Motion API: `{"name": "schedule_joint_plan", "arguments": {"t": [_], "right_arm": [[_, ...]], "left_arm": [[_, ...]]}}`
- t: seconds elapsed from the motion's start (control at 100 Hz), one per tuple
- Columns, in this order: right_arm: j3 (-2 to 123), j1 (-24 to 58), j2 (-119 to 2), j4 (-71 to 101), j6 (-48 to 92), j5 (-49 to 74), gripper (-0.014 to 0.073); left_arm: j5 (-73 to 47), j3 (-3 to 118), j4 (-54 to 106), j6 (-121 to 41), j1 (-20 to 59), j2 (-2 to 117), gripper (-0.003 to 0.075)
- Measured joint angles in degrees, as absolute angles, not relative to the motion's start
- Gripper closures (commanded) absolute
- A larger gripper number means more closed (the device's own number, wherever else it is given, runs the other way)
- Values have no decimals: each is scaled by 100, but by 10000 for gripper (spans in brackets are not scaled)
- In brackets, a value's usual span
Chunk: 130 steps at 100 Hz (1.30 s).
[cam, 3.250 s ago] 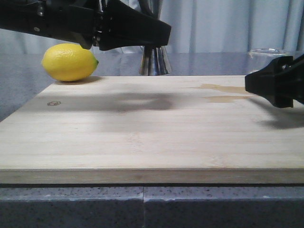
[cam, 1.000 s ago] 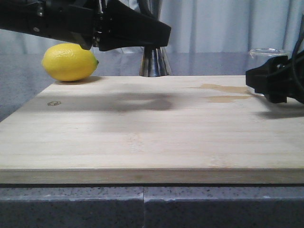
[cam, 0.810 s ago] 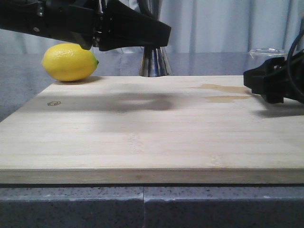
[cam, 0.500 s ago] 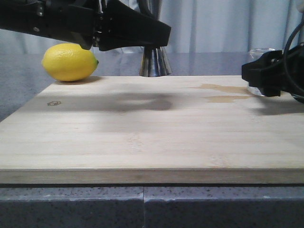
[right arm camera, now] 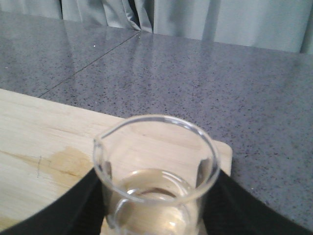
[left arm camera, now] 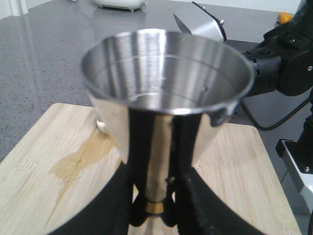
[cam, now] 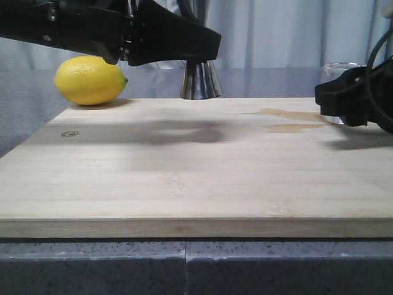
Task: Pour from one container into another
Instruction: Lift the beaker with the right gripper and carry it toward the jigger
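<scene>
The steel jigger is held upright in the air above the wooden board, its lower cone showing under my left arm. My left gripper is shut on its narrow waist at the gold band, and sits in the front view above the board's far edge. The glass beaker holds a little pale liquid and stands at the board's right rear corner, its rim peeking over my right gripper. The right gripper hugs the beaker's walls on both sides.
A yellow lemon lies at the board's back left corner. The wooden board has a pale wet stain near the beaker, also seen as a stain from the left wrist. Grey stone counter surrounds the board.
My right gripper has moved in until its fingers are round the beaker. The left arm and jigger have not moved.
</scene>
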<state>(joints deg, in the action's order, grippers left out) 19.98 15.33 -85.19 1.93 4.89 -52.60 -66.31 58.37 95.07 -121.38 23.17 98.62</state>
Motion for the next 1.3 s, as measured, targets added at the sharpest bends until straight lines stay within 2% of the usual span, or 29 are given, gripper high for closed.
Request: {"name": "schedule_joint_plan", "arguments": {"t": [0.72, 0.9, 1.03, 1.3], "right_arm": [[1998, 1533, -8519, 161, 489, -5257, 254], [1998, 1533, -8519, 161, 489, -5257, 368], [1998, 1533, -8519, 105, 489, -5257, 420], [1998, 1533, -8523, -58, 489, -5257, 431]], "left_arm": [[-6631, 5837, 9507, -12138, 2317, 9862, 734], [-6631, 5837, 9507, -12138, 2317, 9862, 734], [-6631, 5837, 9507, -12138, 2317, 9862, 734], [-6631, 5837, 9507, -12138, 2317, 9862, 734]]}}
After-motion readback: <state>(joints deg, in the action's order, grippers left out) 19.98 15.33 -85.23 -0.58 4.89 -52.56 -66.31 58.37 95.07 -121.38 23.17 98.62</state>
